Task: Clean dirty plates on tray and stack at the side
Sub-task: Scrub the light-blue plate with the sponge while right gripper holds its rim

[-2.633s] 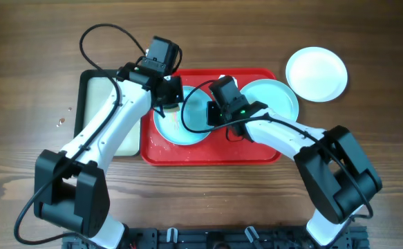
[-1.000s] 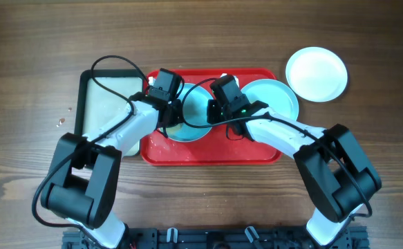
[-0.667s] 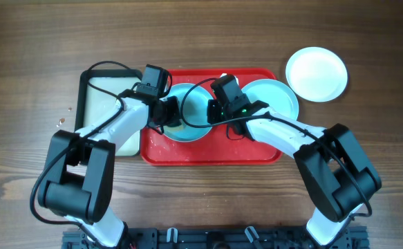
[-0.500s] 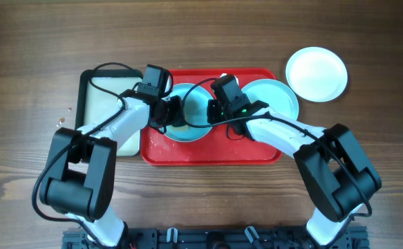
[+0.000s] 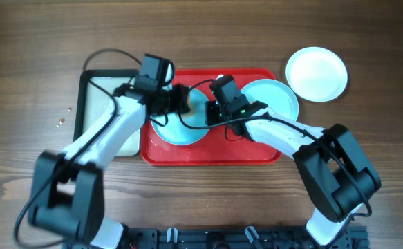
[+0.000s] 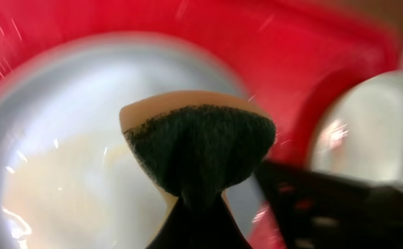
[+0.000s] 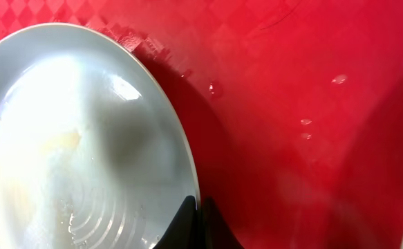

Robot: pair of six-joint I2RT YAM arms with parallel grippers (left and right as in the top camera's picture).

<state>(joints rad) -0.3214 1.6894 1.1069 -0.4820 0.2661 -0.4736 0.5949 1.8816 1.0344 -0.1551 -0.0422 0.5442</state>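
Observation:
The red tray (image 5: 215,153) holds two pale blue plates. The left plate (image 5: 180,131) carries a pale food smear (image 7: 56,149) and is wet. My right gripper (image 5: 213,115) is shut on this plate's right rim (image 7: 191,176). My left gripper (image 5: 175,101) is shut on a tan sponge with a dark scouring face (image 6: 198,142), held over the plate's far part (image 6: 70,173). The second pale blue plate (image 5: 278,95) lies at the tray's right end. The white plate (image 5: 316,73) sits on the table beyond the tray's right corner.
A black-rimmed tray with a pale inside (image 5: 101,93) stands against the red tray's left side. Water drops (image 7: 305,122) lie on the red tray floor. Cables loop above both wrists. Small crumbs (image 5: 61,121) lie on the wooden table at the left.
My left arm moved the sponge slightly to the right over the plate, near my right gripper. My right gripper and the plates stayed put.

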